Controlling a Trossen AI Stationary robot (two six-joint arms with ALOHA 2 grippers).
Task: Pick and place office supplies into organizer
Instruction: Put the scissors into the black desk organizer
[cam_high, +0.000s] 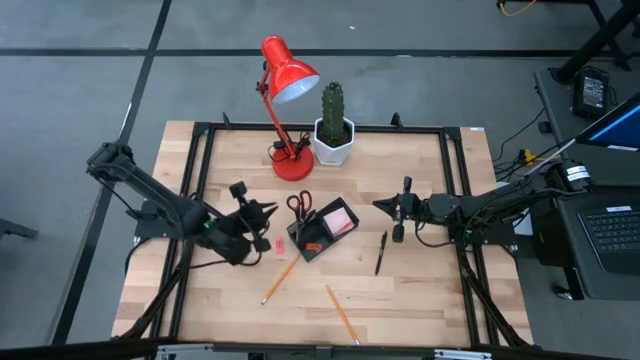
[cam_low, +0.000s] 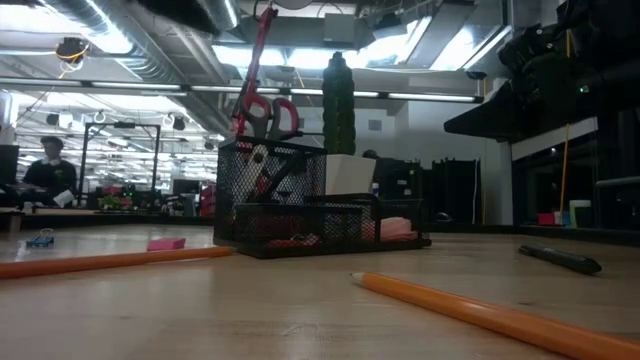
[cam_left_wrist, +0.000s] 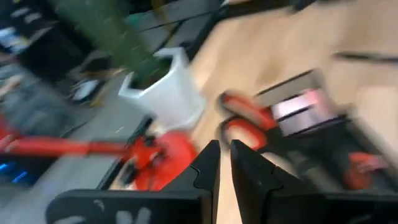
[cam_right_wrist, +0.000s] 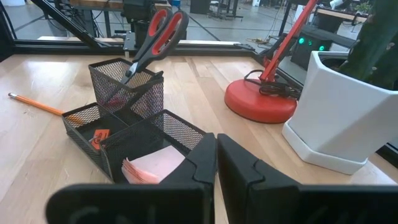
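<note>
Left gripper (cam_high: 268, 211) raised, left of organizer (cam_high: 322, 232), fingers nearly closed, holding nothing. Right gripper (cam_high: 381, 206) right of it, fingers together, empty. Scissors (cam_high: 300, 204), pink pad (cam_high: 340, 219) inside; 2 pencils (cam_high: 280, 278), pen (cam_high: 381, 252) on table (cam_high: 420, 300).

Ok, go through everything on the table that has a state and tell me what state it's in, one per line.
scissors: standing blades-down in the organizer's tall cup
sticky-note pad: lying in a low compartment
organizer: upright, partly filled
two pencils: loose on the table
pen: loose on the table
desk lamp: upright
left pincer: nearly closed, empty
right pincer: shut, empty
</note>
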